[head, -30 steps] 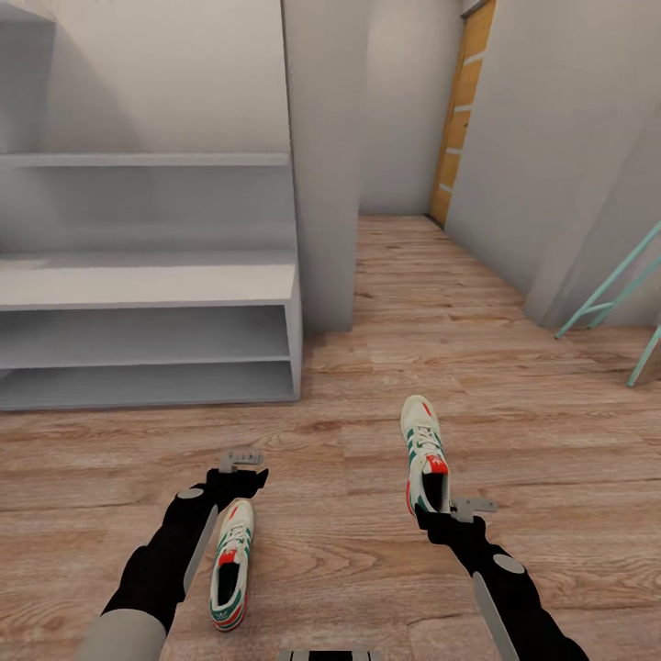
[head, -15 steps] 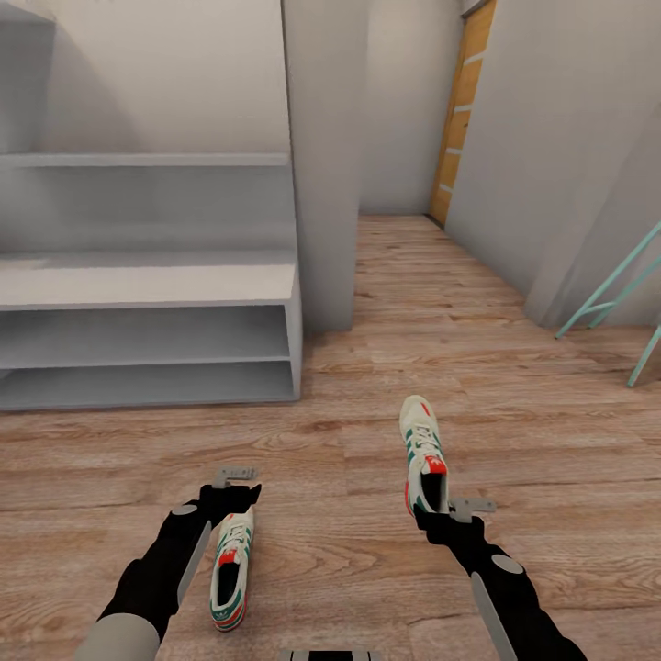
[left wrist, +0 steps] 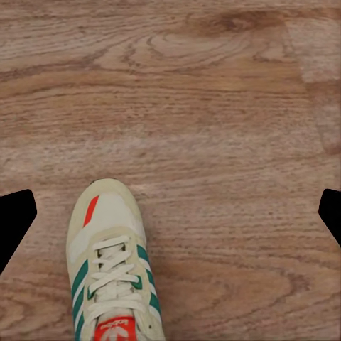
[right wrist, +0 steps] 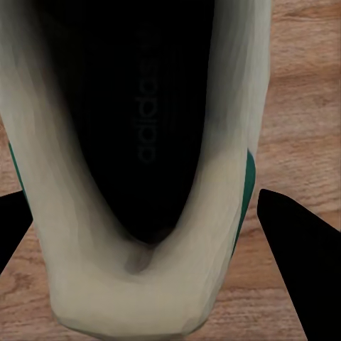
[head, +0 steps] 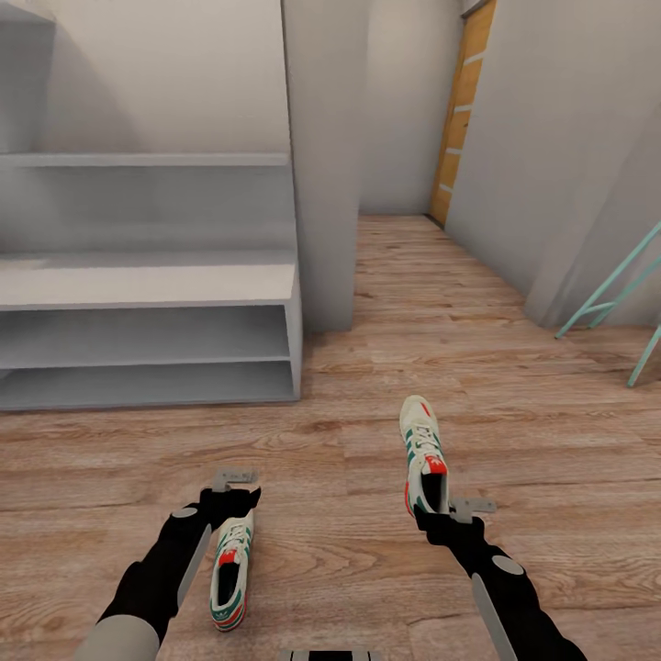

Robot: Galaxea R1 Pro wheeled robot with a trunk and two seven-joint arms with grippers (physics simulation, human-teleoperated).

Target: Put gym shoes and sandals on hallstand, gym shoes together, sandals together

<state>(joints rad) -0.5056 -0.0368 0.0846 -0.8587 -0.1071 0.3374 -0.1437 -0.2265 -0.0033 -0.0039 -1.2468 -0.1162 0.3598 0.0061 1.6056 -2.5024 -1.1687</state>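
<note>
at far left of the head view we log the hallstand (head: 147, 285), pale grey with flat matte tiers. lower left, the left gripper (head: 231, 496) hangs over the left gym shoe (head: 229, 569) on the grained plank floor (head: 349, 569). the left wrist view adds laces and a rounded cream toe (left wrist: 106, 234), fingers (left wrist: 14, 220) spread apart, holding nothing. lower centre-right, the right gripper (head: 445, 514) sits at the right gym shoe's (head: 424, 450) heel. the right wrist view shows its dark insole (right wrist: 135, 121), fingers (right wrist: 298, 249) flanking the heel; contact we cannot tell.
</note>
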